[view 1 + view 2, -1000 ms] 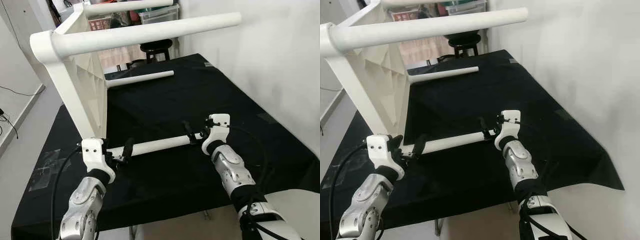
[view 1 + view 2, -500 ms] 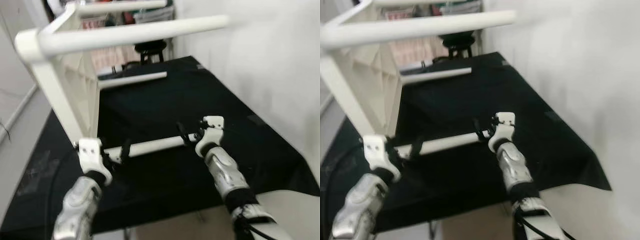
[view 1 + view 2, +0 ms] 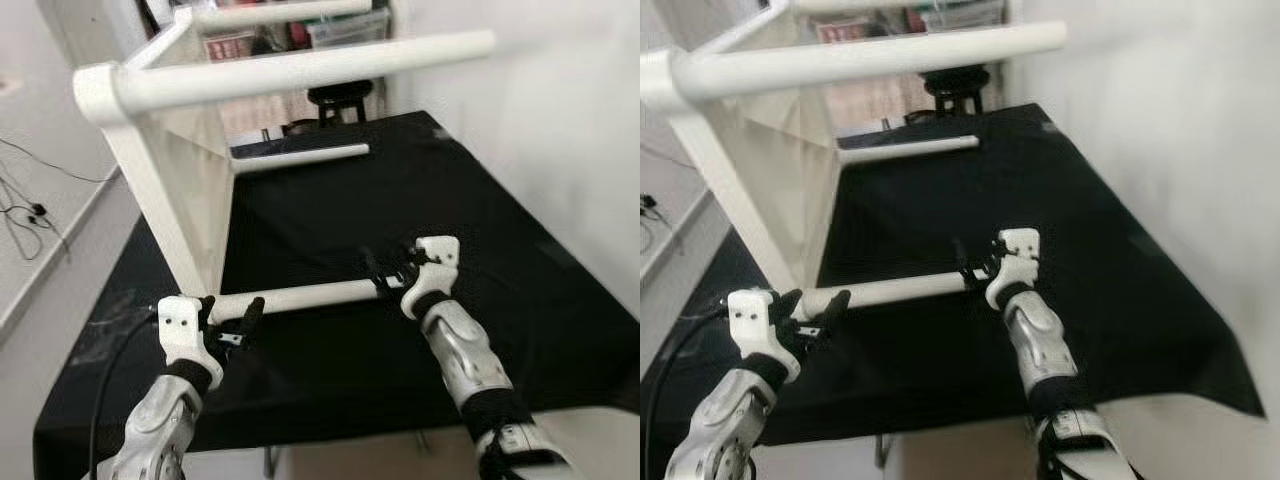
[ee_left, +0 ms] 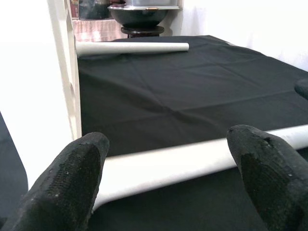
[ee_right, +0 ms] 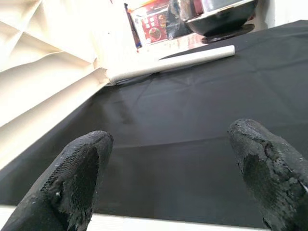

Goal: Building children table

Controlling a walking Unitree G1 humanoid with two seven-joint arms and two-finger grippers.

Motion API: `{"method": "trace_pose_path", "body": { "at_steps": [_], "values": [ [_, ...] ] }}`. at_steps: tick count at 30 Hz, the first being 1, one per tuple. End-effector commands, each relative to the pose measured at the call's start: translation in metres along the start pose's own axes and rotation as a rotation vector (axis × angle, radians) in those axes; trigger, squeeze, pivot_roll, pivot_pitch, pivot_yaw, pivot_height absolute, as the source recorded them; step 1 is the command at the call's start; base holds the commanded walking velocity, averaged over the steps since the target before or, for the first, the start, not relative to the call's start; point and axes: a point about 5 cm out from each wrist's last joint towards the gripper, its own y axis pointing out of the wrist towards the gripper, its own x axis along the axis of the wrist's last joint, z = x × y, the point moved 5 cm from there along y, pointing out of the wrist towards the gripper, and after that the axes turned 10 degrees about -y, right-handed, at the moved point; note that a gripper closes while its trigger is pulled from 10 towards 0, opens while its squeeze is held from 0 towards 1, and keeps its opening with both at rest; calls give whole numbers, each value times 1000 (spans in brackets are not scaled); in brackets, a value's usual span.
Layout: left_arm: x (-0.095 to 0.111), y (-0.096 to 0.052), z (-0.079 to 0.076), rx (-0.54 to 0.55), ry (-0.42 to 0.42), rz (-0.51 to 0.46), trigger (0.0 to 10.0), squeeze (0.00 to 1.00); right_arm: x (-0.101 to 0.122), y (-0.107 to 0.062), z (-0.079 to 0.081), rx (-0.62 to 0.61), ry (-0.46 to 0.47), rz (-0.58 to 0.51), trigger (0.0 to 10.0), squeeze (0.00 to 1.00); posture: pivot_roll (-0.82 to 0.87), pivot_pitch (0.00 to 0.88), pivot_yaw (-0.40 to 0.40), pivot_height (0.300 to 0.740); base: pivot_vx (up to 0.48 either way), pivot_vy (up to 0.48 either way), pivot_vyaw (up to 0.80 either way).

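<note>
while both grippers, left (image 3: 232, 322) and right (image 3: 388, 272), straddle the white leg (image 3: 300, 296) ends, fingers spread, black cloth (image 3: 480, 260) beyond lies under the far leg.

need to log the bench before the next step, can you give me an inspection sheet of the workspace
surface: black cloth over the work table, creased, hanging over the near edge.
job's things: white tabletop standing on its side at the left, two legs fitted and sticking out sideways; loose near leg lying on the cloth; far leg also fitted, at the tabletop's far lower corner.
clutter: nothing seen on the cloth.
grippers: left gripper open around one end of the near leg; right gripper open at its other end.
cables: black cable along the left arm; wires on the wall at left.
surroundings: white wall at right; black stool and storage boxes behind.
</note>
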Motion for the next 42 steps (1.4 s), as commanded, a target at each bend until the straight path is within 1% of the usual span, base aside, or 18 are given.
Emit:
{"method": "trace_pose_path", "body": {
  "at_steps": [1,4,5,7,9,11,13,15,21,29,30,32,34,35,37,38,40,42],
  "values": [
    [-2,-7,9,21,9,22,10000,0,0,-2,9,29,16,-1,10000,0,-49,0,85,740,337,0,788],
    [-2,-7,10,18,9,26,10000,0,-8,-13,1,-24,-5,29,10000,0,-62,0,87,740,341,0,488],
    [-2,-7,10,18,9,26,10000,0,-8,-13,1,-24,-5,29,10000,0,-62,0,87,740,345,0,675],
    [-2,-1,1,-27,33,25,10000,0,-22,-10,-5,-73,-18,117,10000,0,-64,0,89,740,0,0,0],
    [-2,-1,1,-30,36,25,10000,0,-23,-10,-5,-75,-22,127,10000,0,-64,0,89,740,0,0,0],
    [-4,-1,-6,-63,38,38,10000,0,-20,-10,0,-46,2,100,10000,0,-68,0,91,740,0,0,0],
    [-4,-1,-6,-63,38,38,10000,0,-20,-10,0,-46,2,100,10000,0,-68,0,91,740,0,0,0],
    [-8,-2,-18,-122,38,64,10000,0,-14,-10,5,-5,40,57,10000,0,-67,0,90,740,0,0,0],
    [-14,-7,-33,-191,43,104,10000,0,-11,-13,7,22,68,56,10000,0,-65,0,85,740,0,0,0],
    [-12,-2,-22,-105,54,89,10000,0,-6,-11,8,39,33,47,10000,0,-61,0,82,740,0,0,0],
    [-10,2,-20,-96,40,85,0,0,-1,-10,7,44,9,30,10000,0,-62,0,79,740,0,0,0],
    [-10,2,-20,-96,40,85,0,0,-1,-10,7,44,9,30,10000,0,-62,0,79,740,0,0,0],
    [-6,14,-23,-114,21,76,0,0,23,-10,-4,60,-55,-42,10000,0,-73,0,82,740,0,0,0],
    [-6,14,-23,-114,21,76,0,0,23,-10,-4,60,-55,-42,10000,0,-73,0,82,740,0,0,0],
    [0,25,-26,-135,10,69,0,0,51,-15,-21,52,-108,-125,10000,0,-83,0,84,740,0,0,0],
    [0,25,-26,-135,10,69,0,0,51,-15,-21,52,-108,-125,10000,0,-83,0,84,740,0,0,0],
    [2,31,-27,-150,18,70,0,0,71,-24,-34,36,-174,-187,10000,0,-97,0,89,740,0,0,0],
    [4,37,-27,-157,29,77,0,0,101,-42,-48,11,-274,-290,10000,0,-124,0,106,740,0,0,0]
  ]
}}
